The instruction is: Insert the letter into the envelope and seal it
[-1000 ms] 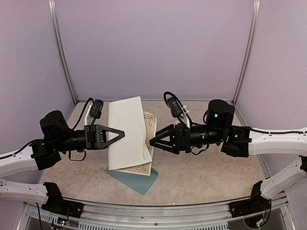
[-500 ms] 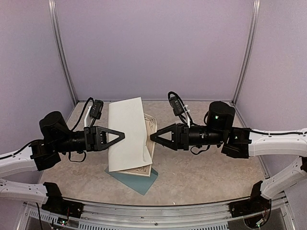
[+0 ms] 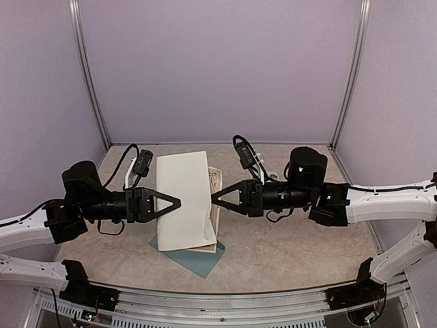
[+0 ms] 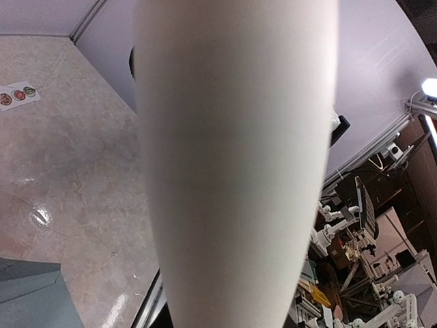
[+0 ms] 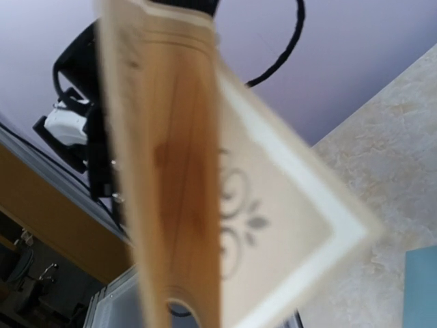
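The letter (image 3: 183, 198) is folded over, white back up, and held above the table between both arms. My left gripper (image 3: 176, 203) grips its left edge, and the curved white back fills the left wrist view (image 4: 232, 171), hiding the fingers. My right gripper (image 3: 214, 199) is shut on the right edge. In the right wrist view the bordered cream face (image 5: 273, 205) sits right at the camera, with the fold seen edge-on. The teal envelope (image 3: 196, 258) lies flat on the table under the letter, also visible in the left wrist view (image 4: 31, 294) and the right wrist view (image 5: 420, 287).
A white strip of round stickers (image 4: 17, 96) lies on the marbled tabletop (image 3: 287, 253) on the right side. Purple walls close in the back and sides. A metal rail (image 3: 225, 304) runs along the near edge.
My right gripper has closed on the letter's right edge. Both arms and the letter have shifted slightly, the left gripper a little to the right.
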Controlling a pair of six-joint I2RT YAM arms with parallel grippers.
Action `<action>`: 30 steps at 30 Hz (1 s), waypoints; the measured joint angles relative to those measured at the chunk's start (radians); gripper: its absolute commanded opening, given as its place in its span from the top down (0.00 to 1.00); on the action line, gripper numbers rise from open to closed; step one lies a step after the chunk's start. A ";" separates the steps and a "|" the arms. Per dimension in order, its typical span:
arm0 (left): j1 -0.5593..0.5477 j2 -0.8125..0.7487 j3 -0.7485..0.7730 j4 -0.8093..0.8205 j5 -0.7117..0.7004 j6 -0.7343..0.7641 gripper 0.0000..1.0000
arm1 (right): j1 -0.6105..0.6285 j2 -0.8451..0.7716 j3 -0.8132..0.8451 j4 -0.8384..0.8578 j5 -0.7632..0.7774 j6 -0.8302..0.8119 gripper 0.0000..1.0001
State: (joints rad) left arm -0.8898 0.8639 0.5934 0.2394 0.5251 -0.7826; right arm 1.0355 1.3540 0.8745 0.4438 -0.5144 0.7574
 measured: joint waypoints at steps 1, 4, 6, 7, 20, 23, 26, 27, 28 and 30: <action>0.000 0.004 0.001 -0.011 0.000 0.006 0.74 | 0.000 0.002 0.002 -0.002 -0.005 -0.003 1.00; -0.002 0.018 0.010 -0.056 -0.002 0.031 0.74 | 0.000 0.013 0.020 -0.008 -0.016 -0.009 1.00; -0.003 0.024 0.017 -0.079 -0.004 0.045 0.74 | 0.000 0.018 0.032 -0.012 -0.025 -0.013 1.00; -0.003 0.026 0.020 -0.089 -0.006 0.050 0.74 | 0.000 0.021 0.036 -0.013 -0.029 -0.014 1.00; -0.010 0.046 0.021 -0.108 -0.009 0.058 0.81 | 0.000 0.038 0.047 -0.023 -0.054 -0.019 1.00; -0.011 0.050 0.021 -0.108 -0.010 0.062 0.83 | 0.000 0.038 0.047 -0.025 -0.054 -0.020 1.00; -0.011 0.050 0.021 -0.108 -0.010 0.063 0.87 | 0.000 0.038 0.047 -0.028 -0.054 -0.020 1.00; -0.011 0.050 0.021 -0.108 -0.010 0.063 0.90 | 0.000 0.038 0.047 -0.028 -0.054 -0.020 1.00; -0.011 0.050 0.021 -0.108 -0.010 0.063 0.93 | 0.000 0.038 0.047 -0.028 -0.054 -0.021 1.00; -0.011 0.050 0.021 -0.108 -0.010 0.064 0.97 | 0.000 0.038 0.047 -0.029 -0.054 -0.021 1.00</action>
State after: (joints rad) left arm -0.9005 0.9142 0.6144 0.1314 0.5148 -0.7189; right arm 1.0355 1.3918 0.9211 0.4152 -0.5686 0.7364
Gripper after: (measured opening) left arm 0.079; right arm 0.004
